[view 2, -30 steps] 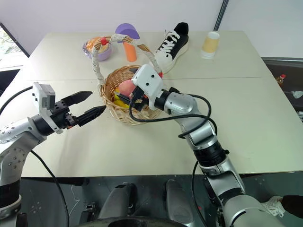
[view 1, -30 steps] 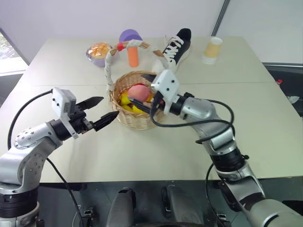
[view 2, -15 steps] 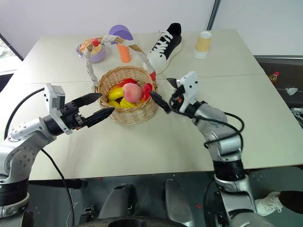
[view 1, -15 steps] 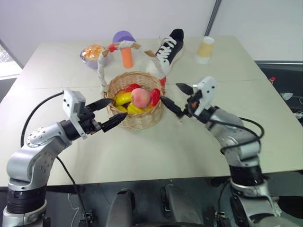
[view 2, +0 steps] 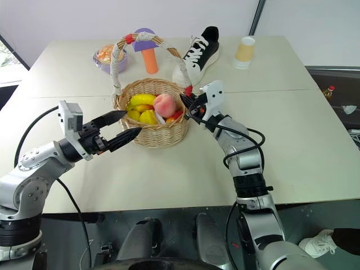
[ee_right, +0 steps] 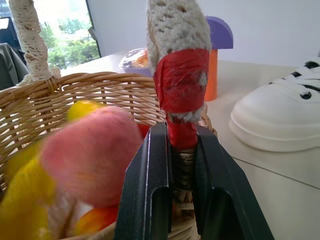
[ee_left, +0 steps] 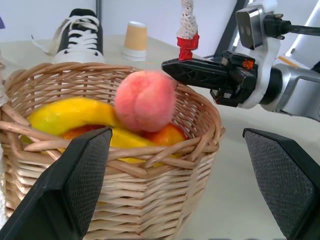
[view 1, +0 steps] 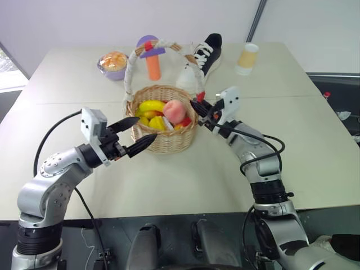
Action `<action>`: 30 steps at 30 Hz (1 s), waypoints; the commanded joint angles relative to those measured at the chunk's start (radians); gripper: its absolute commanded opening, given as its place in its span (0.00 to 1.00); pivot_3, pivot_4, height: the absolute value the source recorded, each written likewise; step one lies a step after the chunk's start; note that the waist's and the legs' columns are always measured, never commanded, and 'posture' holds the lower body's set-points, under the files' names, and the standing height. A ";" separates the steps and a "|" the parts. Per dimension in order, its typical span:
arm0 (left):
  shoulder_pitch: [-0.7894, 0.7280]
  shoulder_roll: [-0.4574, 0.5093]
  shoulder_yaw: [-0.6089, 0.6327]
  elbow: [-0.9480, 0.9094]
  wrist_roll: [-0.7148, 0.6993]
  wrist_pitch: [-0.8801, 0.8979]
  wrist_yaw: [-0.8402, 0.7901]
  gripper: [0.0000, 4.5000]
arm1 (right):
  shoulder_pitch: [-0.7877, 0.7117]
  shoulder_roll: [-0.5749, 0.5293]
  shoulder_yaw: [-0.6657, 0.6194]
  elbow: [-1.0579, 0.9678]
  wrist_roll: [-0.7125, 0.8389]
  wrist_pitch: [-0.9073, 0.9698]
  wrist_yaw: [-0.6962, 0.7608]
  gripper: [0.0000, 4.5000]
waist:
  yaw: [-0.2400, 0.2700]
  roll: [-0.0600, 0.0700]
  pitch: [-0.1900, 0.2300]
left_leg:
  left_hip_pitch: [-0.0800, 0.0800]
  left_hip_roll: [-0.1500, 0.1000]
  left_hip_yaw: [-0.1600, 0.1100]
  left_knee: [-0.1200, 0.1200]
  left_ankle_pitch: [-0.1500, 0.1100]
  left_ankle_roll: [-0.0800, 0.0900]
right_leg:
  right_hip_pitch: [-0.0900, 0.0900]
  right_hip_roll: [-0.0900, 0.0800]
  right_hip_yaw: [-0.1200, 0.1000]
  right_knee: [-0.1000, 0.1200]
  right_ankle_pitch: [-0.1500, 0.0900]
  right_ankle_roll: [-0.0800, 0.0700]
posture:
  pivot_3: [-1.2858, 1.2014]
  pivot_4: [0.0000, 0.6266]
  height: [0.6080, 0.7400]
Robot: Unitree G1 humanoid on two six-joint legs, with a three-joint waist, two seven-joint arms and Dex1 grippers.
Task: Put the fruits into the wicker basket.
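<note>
The wicker basket (view 1: 164, 141) stands mid-table with its white arched handle (view 1: 160, 44) upright. Inside lie the fruits: a yellow banana (view 1: 147, 106), a pink peach (view 1: 175, 109) on top, and a red-orange mango (ee_left: 168, 135) under it. My right gripper (view 1: 198, 106) is at the basket's right rim, shut on the red band at the handle's foot (ee_right: 181, 95). My left gripper (view 1: 146, 128) stands open just in front of the basket's near left wall, holding nothing.
Behind the basket stand a black-and-white shoe (view 1: 207, 52), a paper cup (view 1: 246, 58), an orange toy mushroom with a purple cap (view 1: 151, 56) and a lilac bowl (view 1: 112, 63). Bare tabletop lies in front of the basket and to its right.
My right gripper left the basket's inside, swung open to the right, then came back to the rim and shut on the handle's foot. The left gripper stayed open beside the basket.
</note>
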 commanded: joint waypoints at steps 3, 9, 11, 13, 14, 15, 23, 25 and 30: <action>-0.035 -0.010 -0.047 -0.003 -0.006 -0.017 -0.026 1.00 | 0.078 -0.115 -0.189 -0.123 -0.035 -0.118 -0.084 0.00 | 0.012 0.000 0.000 | 0.000 0.000 0.000 0.000 0.000 0.000 | 0.000 0.000 0.000 0.000 0.000 0.000 | 0.52 0.24 1.00; -0.107 -0.043 -0.125 0.060 0.017 -0.029 -0.063 1.00 | 0.131 -0.271 -0.389 -0.040 -0.086 -0.101 -0.223 0.00 | 0.022 0.000 0.000 | -0.001 -0.002 0.001 0.000 0.000 0.000 | 0.000 -0.001 0.001 -0.001 0.000 0.000 | 0.52 0.24 1.00; -0.127 -0.056 -0.145 0.077 0.021 -0.032 -0.072 1.00 | 0.119 -0.283 -0.446 0.016 -0.088 -0.093 -0.292 0.00 | 0.016 0.000 0.000 | 0.000 -0.001 0.002 0.000 0.000 0.000 | 0.000 0.001 0.002 -0.001 0.000 0.000 | 0.52 0.24 1.00; -0.142 -0.065 -0.160 0.089 0.025 -0.035 -0.078 1.00 | 0.114 -0.291 -0.471 0.063 -0.097 -0.101 -0.330 0.00 | 0.013 0.000 0.000 | 0.002 0.000 0.003 -0.001 0.000 0.000 | 0.000 0.003 0.005 0.000 0.000 0.000 | 0.52 0.24 1.00; -0.147 -0.067 -0.165 0.095 0.027 -0.037 -0.081 1.00 | 0.112 -0.293 -0.476 0.082 -0.098 -0.106 -0.339 0.00 | 0.011 0.001 0.000 | 0.002 0.000 0.003 -0.001 0.000 0.000 | 0.000 0.004 0.006 0.000 0.000 0.000 | 0.52 0.24 1.00; -0.154 -0.069 -0.169 0.106 0.031 -0.041 -0.086 1.00 | 0.112 -0.296 -0.482 0.096 -0.091 -0.106 -0.338 0.00 | 0.007 0.001 0.000 | 0.003 0.001 0.003 -0.001 0.000 0.000 | 0.000 0.004 0.007 0.000 0.000 0.000 | 0.52 0.24 1.00; -0.182 -0.080 -0.173 0.172 0.065 -0.074 -0.105 1.00 | 0.186 -0.319 -0.512 -0.006 -0.050 -0.092 -0.308 0.72 | -0.002 0.002 -0.001 | 0.002 0.001 0.004 -0.001 0.000 0.000 | 0.000 0.005 0.009 0.000 0.000 0.000 | 0.52 0.24 1.00; -0.183 -0.083 -0.161 0.191 0.076 -0.086 -0.094 1.00 | 0.243 -0.330 -0.525 -0.065 -0.036 -0.094 -0.276 0.72 | 0.001 0.002 -0.001 | 0.002 0.000 0.005 -0.001 0.000 0.000 | 0.000 0.005 0.009 0.000 0.000 0.000 | 0.52 0.24 1.00; -0.122 -0.076 -0.126 0.226 0.147 -0.150 -0.047 1.00 | 0.488 -0.372 -0.483 -0.196 -0.002 -0.136 -0.064 0.72 | 0.004 0.002 -0.001 | 0.002 0.000 0.006 -0.001 0.000 0.001 | 0.000 0.004 0.010 0.000 0.000 0.000 | 0.52 0.24 1.00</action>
